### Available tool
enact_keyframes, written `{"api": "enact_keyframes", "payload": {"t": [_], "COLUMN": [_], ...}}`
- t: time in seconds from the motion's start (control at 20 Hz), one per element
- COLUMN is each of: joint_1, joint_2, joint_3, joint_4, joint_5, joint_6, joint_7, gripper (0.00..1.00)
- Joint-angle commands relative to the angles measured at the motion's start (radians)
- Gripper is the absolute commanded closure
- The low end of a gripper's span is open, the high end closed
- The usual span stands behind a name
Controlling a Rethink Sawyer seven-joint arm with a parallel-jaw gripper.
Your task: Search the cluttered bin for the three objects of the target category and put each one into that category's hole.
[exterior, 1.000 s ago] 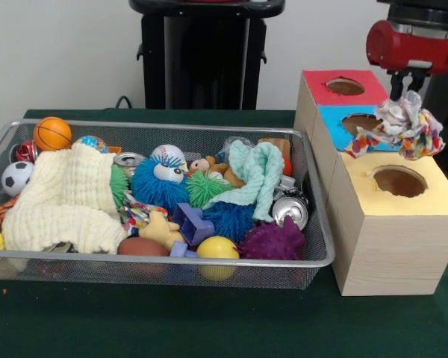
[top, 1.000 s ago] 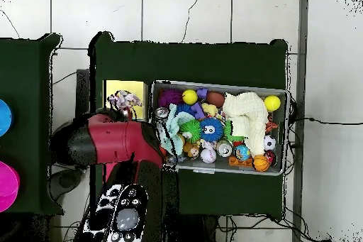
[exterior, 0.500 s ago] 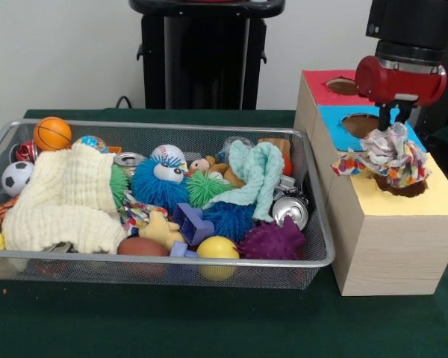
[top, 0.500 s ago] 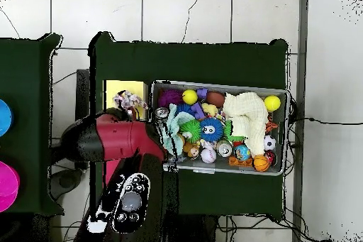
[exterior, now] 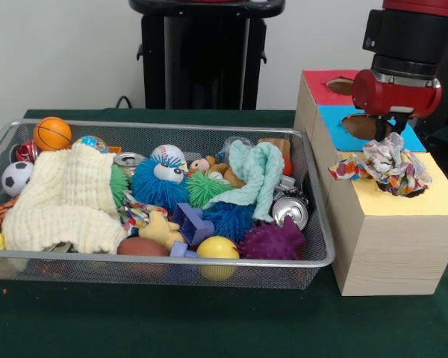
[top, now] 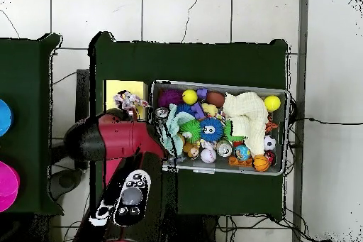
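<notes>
Though its fingertips are hidden, the gripper [exterior: 394, 139] seemingly pinches a wad [exterior: 384, 164] covering the hole [exterior: 412, 191].

We see the arm [exterior: 403, 56] as a thick black cylinder topped by a red band, with a fat glossy red barrel lying crosswise below it. Two short dark prongs hang from the barrel's underside. From overhead, the arm [top: 117, 140] is a smooth dark-red tube with a black rounded end, joined to a black link carrying a grey round button panel with white markings.
</notes>
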Motion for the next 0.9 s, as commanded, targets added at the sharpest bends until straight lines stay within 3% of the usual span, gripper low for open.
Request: {"api": "enact_keyframes", "payload": {"t": [0.05,0.3,0.75,0.9], "joint_1": [-0.001,-0.032,-0.150,-0.166], "joint_2": [0.056,0.062,0.120,0.134], "joint_3": [0.052,0.112,0.301,0.327], "joint_4": [0.009,0.024,0.040,0.032], "joint_5": [0.052,0.051,0.028,0.021], "joint_6": [0.018,-0.052,-0.201,-0.213], "joint_7": [0.237,0.217,0.183,0.184], "gripper": [1.00,1.00,1.00,1.00]}}
